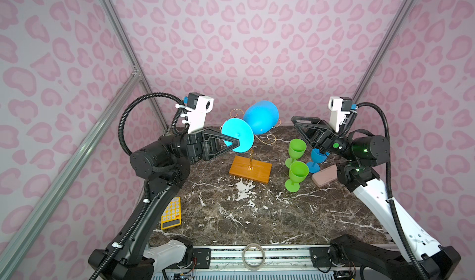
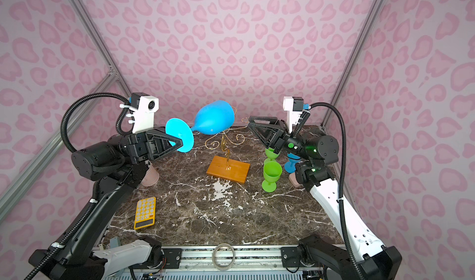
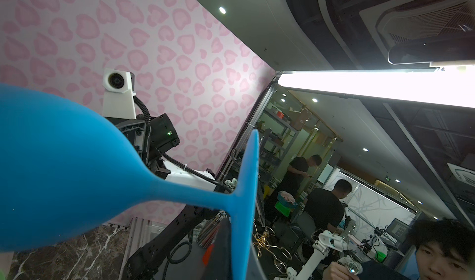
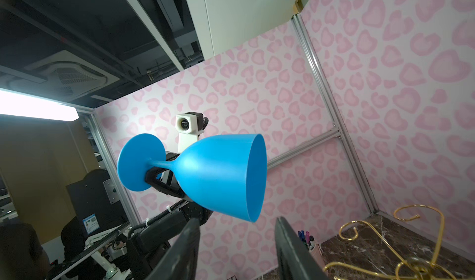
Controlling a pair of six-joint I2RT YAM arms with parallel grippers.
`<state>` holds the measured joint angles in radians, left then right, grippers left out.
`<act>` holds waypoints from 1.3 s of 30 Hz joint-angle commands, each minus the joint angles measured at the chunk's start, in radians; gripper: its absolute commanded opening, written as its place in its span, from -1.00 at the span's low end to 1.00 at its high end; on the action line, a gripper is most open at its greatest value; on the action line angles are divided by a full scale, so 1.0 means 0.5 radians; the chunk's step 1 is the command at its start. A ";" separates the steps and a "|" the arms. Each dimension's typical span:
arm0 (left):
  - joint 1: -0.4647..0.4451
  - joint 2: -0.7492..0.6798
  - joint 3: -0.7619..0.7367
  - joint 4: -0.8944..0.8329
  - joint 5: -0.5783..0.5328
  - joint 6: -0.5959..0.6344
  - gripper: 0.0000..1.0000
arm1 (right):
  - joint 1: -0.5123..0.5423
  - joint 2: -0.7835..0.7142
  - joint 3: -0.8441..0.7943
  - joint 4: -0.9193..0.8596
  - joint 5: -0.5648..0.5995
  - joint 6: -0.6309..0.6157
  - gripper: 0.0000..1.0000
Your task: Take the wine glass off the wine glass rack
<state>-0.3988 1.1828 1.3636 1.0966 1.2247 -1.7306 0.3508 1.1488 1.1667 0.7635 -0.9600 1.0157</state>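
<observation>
Left pincer (image 1: 237, 144): clamped on foot rim of wine glass (image 1: 261, 119). Glass lies sideways in air above rack (image 1: 250, 169), clear of wire arms. Right pincer (image 1: 295, 123): jaws apart, empty, above rack top, near bowl.
Hazard: edge-only grip, bowl overhanging; glass may pivot, slip, drop onto rack.
Hazard: right pincer may bump bowl.

Left gripper (image 1: 237, 144) pinched tight, wrist level; facing it, the right gripper (image 4: 236, 229), jaws parted, seemingly tilted slightly upward.
</observation>
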 commanded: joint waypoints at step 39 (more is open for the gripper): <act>0.009 0.400 0.102 1.001 -0.207 -0.920 -0.92 | 0.130 0.757 0.356 1.279 -0.280 0.640 -0.14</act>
<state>-0.3946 1.3853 1.4200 1.5673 1.1328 -2.0899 0.4107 1.5204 1.3350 1.3907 -1.0840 1.3445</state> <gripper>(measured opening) 0.073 0.429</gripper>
